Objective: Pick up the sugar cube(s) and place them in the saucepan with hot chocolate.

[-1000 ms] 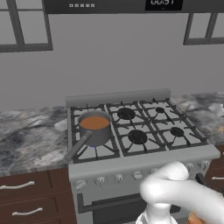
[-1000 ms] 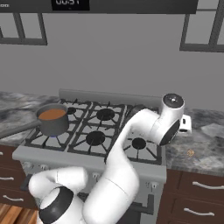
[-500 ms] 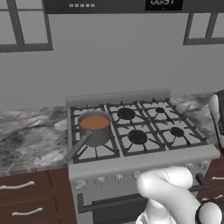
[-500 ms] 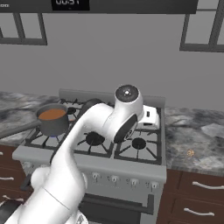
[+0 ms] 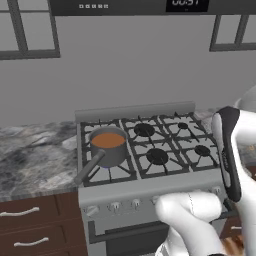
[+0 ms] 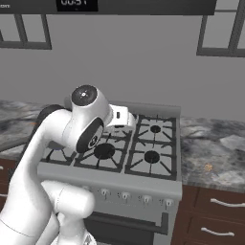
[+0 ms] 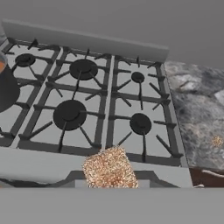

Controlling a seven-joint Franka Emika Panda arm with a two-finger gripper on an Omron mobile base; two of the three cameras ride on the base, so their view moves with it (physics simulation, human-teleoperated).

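A: How's the light?

B: Even and soft, rather flat. The grey wall [image 5: 130,65] behind the stove [image 5: 150,150] is evenly lit, with no glare on it.

A: Any shadows?

B: Faint ones only. The saucepan [image 5: 107,146] on the stove's front left burner is darker on its side; no hard shadow edges fall on the grates.

A: Sharpness?

B: All three views are soft and low in detail. The marbled counter [image 6: 215,148] right of the stove looks smeared. In the hand view, the speckled brown block [image 7: 109,168] held in the gripper is grainy.
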